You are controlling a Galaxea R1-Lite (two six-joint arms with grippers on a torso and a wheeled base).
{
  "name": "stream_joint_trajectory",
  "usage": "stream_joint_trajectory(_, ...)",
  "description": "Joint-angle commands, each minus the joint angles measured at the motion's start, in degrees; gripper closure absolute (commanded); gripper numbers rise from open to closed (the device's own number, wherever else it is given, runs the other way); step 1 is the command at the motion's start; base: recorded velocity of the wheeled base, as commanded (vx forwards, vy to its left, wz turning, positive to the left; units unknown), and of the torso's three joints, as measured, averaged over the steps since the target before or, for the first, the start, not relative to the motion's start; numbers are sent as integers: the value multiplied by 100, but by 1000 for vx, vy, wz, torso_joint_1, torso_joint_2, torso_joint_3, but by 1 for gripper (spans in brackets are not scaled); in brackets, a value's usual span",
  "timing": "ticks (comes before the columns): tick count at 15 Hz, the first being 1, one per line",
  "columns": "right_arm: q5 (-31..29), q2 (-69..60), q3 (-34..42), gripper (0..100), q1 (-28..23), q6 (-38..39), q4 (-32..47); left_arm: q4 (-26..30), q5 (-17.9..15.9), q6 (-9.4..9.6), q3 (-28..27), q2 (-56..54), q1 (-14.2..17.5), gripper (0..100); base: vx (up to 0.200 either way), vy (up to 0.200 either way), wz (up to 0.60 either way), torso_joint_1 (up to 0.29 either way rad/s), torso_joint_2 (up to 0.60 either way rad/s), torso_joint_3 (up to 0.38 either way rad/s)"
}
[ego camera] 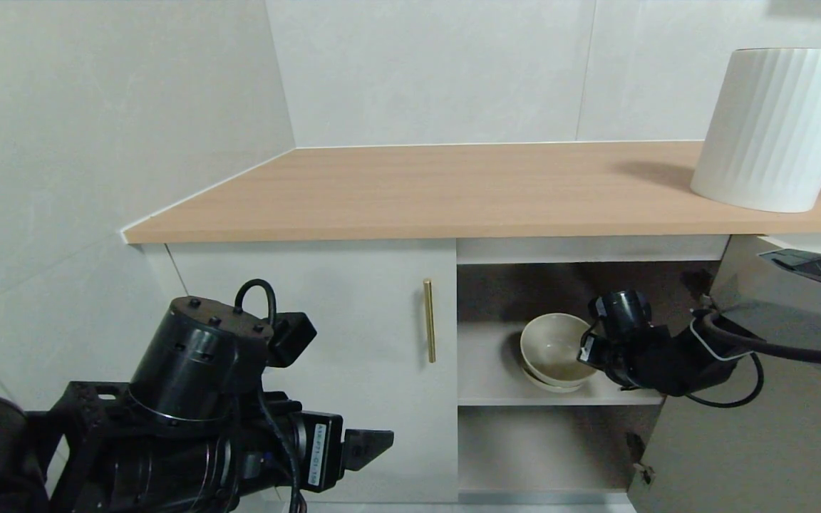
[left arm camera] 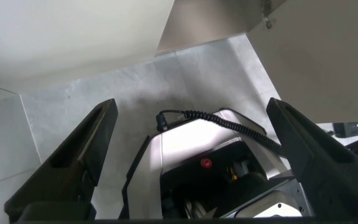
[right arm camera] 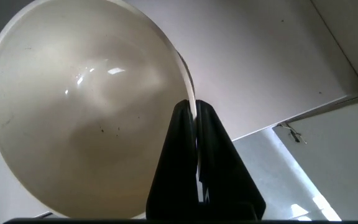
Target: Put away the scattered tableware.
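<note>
A: Where is the bowl (ego camera: 551,348)?

B: Inside the cabinet (ego camera: 589,249), in its open side, on the upper shelf (ego camera: 485,374). It is cream-coloured and tipped, with its hollow facing out of the cabinet towards the front.

A: Is it resting flat on that shelf?

B: No, it is tilted. A second pale rim shows just under it, touching it. I cannot tell whether that is another bowl or a plate.

A: What is the right gripper (ego camera: 587,350) doing?

B: It is at the mouth of the cabinet's open side, and its fingers are pinching the bowl's rim on the side nearer the open door (ego camera: 738,434). In the right wrist view, the two dark fingers are pressed together with the thin rim between them.

A: And the left gripper (ego camera: 369,447)?

B: It sits low in front of the cabinet's closed door (ego camera: 311,320), below the level of the brass handle (ego camera: 429,320). In the left wrist view, its fingers (left arm camera: 82,155) are spread wide apart.

A: How does the cabinet itself stand?

B: The half with the brass handle is shut. The other half has its door swung out towards the front, which shows the upper shelf and a lower compartment beneath it.

A: Anything on top of the cabinet?

B: A wooden countertop (ego camera: 439,189) runs across it. A white ribbed container (ego camera: 774,128) stands upright on the countertop above the cabinet's open side. Just beyond it lie a few slim dark and pale items, too small to make out.
</note>
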Motion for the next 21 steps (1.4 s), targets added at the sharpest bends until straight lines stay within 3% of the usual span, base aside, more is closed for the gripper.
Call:
stream_joint_trajectory(1,2,-5,6,100,3,1,3,-3,2,6,-1,-7,0,0,0,0,0,0,0,0)
stream_joint_trajectory(3,10,-5,6,100,3,-8,12,-3,2,6,-1,-16,0,0,0,0,0,0,0,0)
stream_joint_trajectory(4,19,-5,15,0,3,1,3,-3,2,-3,-1,-16,0,0,0,0,0,0,0,0)
stream_joint_trajectory(15,10,-163,200,0,47,-17,21,-3,10,-3,-9,-51,0,0,0,0,0,0,0,0)
stream_joint_trajectory(17,169,-840,841,0,205,-316,47,5,72,6,-27,-244,53,0,0,0,0,0,0,0)
stream_joint_trajectory(20,529,-2185,2107,0,662,-913,65,102,125,85,-27,-860,439,0,0,0,0,0,0,0)
stream_joint_trajectory(21,538,-2765,2547,0,820,-1212,73,304,125,200,-45,-1202,624,0,0,0,0,0,0,0)
